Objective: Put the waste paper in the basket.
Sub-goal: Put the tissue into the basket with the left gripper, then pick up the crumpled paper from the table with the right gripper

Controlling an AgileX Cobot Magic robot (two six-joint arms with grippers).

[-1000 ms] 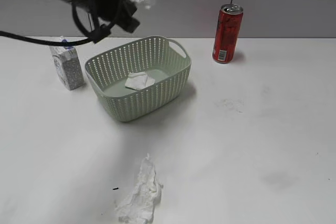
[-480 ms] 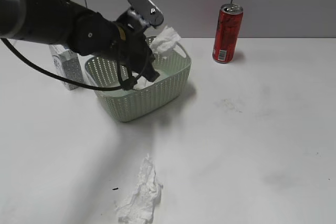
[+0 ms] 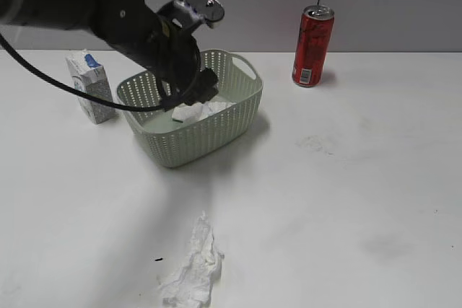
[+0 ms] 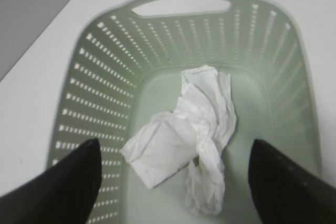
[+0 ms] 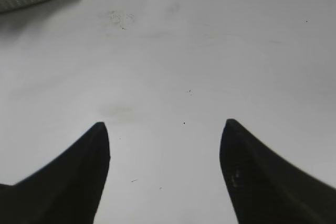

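Left gripper point(image 4: 173, 153) spread wide over the basket point(image 3: 242, 91).
Two paper wads point(image 4: 184, 135) lie inside; a third point(image 3: 193, 268) lies near on the table; right gripper point(image 5: 165, 135) wide.

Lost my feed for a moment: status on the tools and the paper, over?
Left tool open over basket, empty. Right tool open, idle. Two wads in basket; one wad on table, nothing blocking.
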